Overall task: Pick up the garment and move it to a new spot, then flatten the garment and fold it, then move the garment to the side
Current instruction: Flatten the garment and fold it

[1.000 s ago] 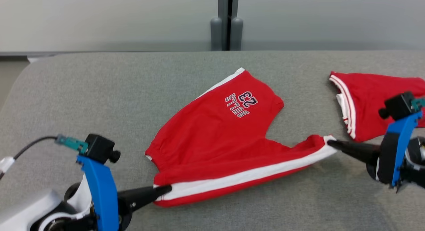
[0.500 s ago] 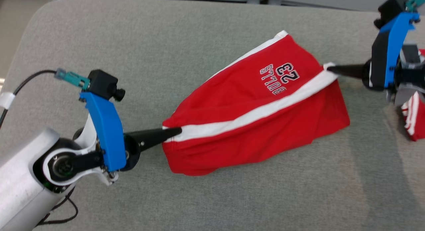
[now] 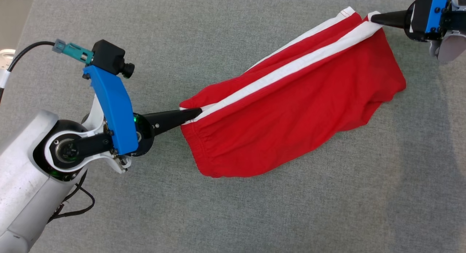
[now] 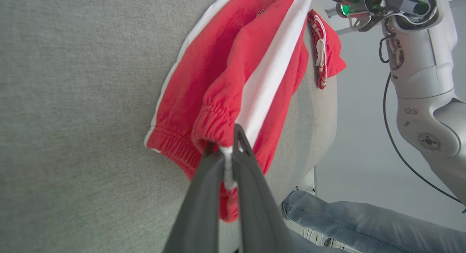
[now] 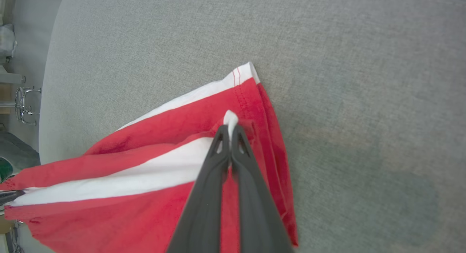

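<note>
The garment (image 3: 291, 125) is a pair of red shorts with white side stripes, folded over on itself on the grey padded table (image 3: 218, 216). My left gripper (image 3: 198, 112) is shut on the white stripe at the waistband end. My right gripper (image 3: 373, 17) is shut on the stripe's far end at the leg hem. The stripe runs taut between them. In the left wrist view the fingertips (image 4: 238, 136) pinch the garment (image 4: 233, 85) at the elastic waistband. In the right wrist view my right gripper (image 5: 230, 131) pinches the white corner of the garment (image 5: 145, 209).
A second red piece (image 4: 326, 49) with white trim lies beyond the shorts near the table's far edge. A person's leg in jeans (image 4: 364, 220) is beside the table. Grey tabletop stretches below and to the right of the shorts.
Both grippers have carried the gripped stripe edge across the shorts, folding the near half over the printed half. The print is now covered. The camera has also tilted down.
</note>
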